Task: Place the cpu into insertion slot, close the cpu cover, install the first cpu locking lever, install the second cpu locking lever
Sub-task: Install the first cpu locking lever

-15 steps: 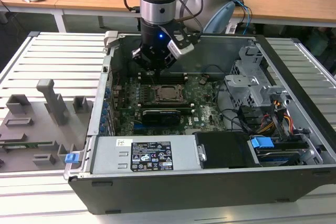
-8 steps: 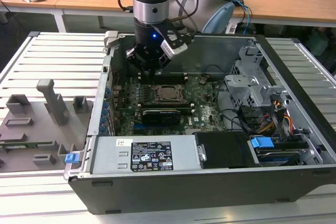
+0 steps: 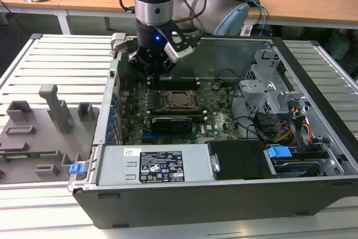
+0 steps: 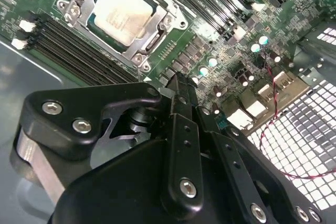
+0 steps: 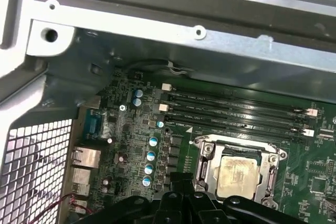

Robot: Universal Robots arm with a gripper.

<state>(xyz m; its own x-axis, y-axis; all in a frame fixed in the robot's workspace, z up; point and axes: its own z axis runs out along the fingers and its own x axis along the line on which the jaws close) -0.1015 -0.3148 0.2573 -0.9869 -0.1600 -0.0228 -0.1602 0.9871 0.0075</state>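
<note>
Gripper [image 3: 152, 66] hovers inside the open computer case [image 3: 313, 138], above the green motherboard [image 4: 220, 51]; it is shut, holding nothing. Cpu [image 4: 123, 11] sits in the insertion slot [image 4: 107, 39], just beyond the gripper's tip and below it, not touching. Cpu cover [image 5: 206, 166] lies flat, framing the cpu. Memory slots [image 5: 236, 109] run beside the socket.
</note>
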